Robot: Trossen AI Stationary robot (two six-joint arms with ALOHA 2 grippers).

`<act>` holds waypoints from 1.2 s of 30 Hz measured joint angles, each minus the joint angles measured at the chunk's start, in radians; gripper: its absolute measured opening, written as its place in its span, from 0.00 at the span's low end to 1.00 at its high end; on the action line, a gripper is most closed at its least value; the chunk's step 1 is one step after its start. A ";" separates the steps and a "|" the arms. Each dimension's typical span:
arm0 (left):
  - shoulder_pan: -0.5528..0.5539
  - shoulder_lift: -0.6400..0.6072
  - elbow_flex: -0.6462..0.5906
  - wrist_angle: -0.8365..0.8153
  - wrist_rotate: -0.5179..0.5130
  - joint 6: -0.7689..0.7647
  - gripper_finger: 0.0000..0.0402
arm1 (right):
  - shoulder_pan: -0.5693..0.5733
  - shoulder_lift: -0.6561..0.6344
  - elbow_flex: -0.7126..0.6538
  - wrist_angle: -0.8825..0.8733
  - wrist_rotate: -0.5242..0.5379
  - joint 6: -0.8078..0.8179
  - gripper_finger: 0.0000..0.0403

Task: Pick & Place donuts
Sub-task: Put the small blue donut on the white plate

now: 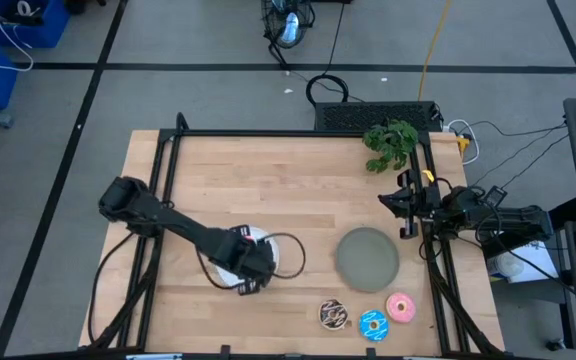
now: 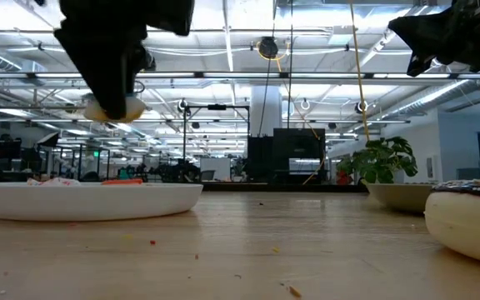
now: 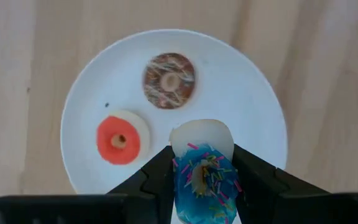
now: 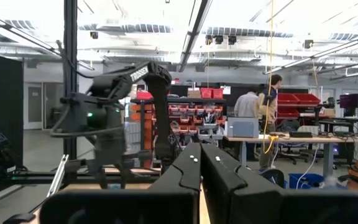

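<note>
My left gripper (image 3: 204,163) hangs over the white plate (image 3: 253,99), shut on a tiny blue donut with sprinkles (image 3: 205,183). In the high view that gripper (image 1: 252,272) covers most of the plate (image 1: 286,244). A brown donut (image 3: 169,80) and a red donut (image 3: 120,138) lie flat on the plate. Three larger donuts lie on the table near its front edge: chocolate (image 1: 333,314), blue-iced (image 1: 373,325) and pink-iced (image 1: 400,307). My right gripper (image 1: 404,206) waits shut at the table's right edge, raised off the table. My left gripper pinches the tiny blue donut by opposite sides of its rim (image 3: 182,180) between its two fingers. The fingers point down from above. The donut hangs tilted and lifted clear above the plate, its cream underside (image 2: 115,108) showing below the fingers.
A grey round plate (image 1: 368,257) sits right of the white one. A green plant (image 1: 390,143) stands at the far right corner. A dark frame runs along the table's left, far and right edges. Bare wood lies between the two plates.
</note>
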 joint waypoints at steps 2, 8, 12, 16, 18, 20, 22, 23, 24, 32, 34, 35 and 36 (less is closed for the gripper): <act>0.011 -0.004 -0.024 0.003 -0.005 -0.045 0.34 | 0.000 0.000 0.000 0.003 0.000 0.000 0.00; 0.018 0.009 -0.072 0.118 0.048 -0.012 0.34 | 0.000 0.000 0.000 0.004 0.001 -0.001 0.00; 0.020 0.039 -0.073 0.163 0.052 0.001 0.34 | 0.000 0.000 0.000 0.004 0.001 -0.001 0.00; 0.021 0.088 -0.073 0.162 0.076 0.020 0.34 | 0.000 0.000 0.000 0.003 0.000 -0.001 0.00; 0.021 0.111 -0.073 0.164 0.083 0.020 0.34 | 0.000 0.001 0.000 0.003 0.000 0.000 0.00; 0.019 0.127 -0.073 0.173 0.096 0.031 0.34 | 0.000 0.002 0.000 -0.001 0.000 0.000 0.00; 0.019 0.145 -0.073 0.174 0.099 0.051 0.34 | 0.000 0.004 0.000 0.004 0.001 -0.001 0.00; 0.019 0.152 -0.073 0.174 0.099 0.060 0.34 | 0.000 0.005 0.000 0.003 0.001 -0.001 0.00; 0.018 0.159 -0.073 0.172 0.100 0.069 0.34 | 0.000 0.005 0.000 0.004 0.001 -0.001 0.00; 0.018 0.181 -0.070 0.178 0.105 0.116 0.34 | 0.000 0.007 0.000 0.007 0.002 -0.002 0.00; 0.018 0.176 -0.070 0.178 0.105 0.116 0.37 | 0.000 0.007 0.000 0.007 0.002 -0.002 0.00; 0.018 0.174 -0.071 0.178 0.106 0.115 0.39 | 0.000 0.007 0.000 0.007 0.002 -0.002 0.00; 0.018 0.170 -0.071 0.178 0.106 0.111 0.41 | 0.000 0.007 0.000 0.007 0.002 -0.002 0.00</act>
